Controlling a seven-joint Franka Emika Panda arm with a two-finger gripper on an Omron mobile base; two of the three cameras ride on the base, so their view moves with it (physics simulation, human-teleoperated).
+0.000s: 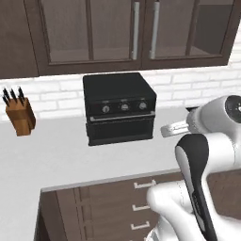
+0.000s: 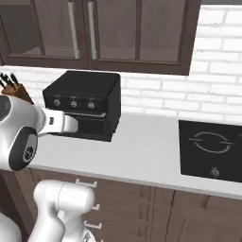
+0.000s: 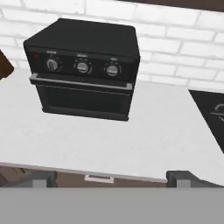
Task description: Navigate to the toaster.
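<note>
The small dark grey pop-up toaster is out of view. My gripper (image 3: 111,179) hovers in front of the counter edge, and its two dark fingertips (image 3: 40,179) stand far apart, open, with nothing between them. The hand (image 1: 173,129) points toward the back wall, from well above the height of the counter top. Straight ahead of it stands a large black toaster oven (image 3: 85,70) with three knobs and a front door, which is a different appliance.
The toaster oven (image 1: 119,108) stands on the pale counter (image 1: 42,155) against the white brick wall. A wooden knife block (image 1: 20,114) stands to its left and a black cooktop (image 2: 212,149) lies to its right. Dark glass-door cabinets (image 1: 136,30) hang above and drawers (image 1: 117,207) sit below.
</note>
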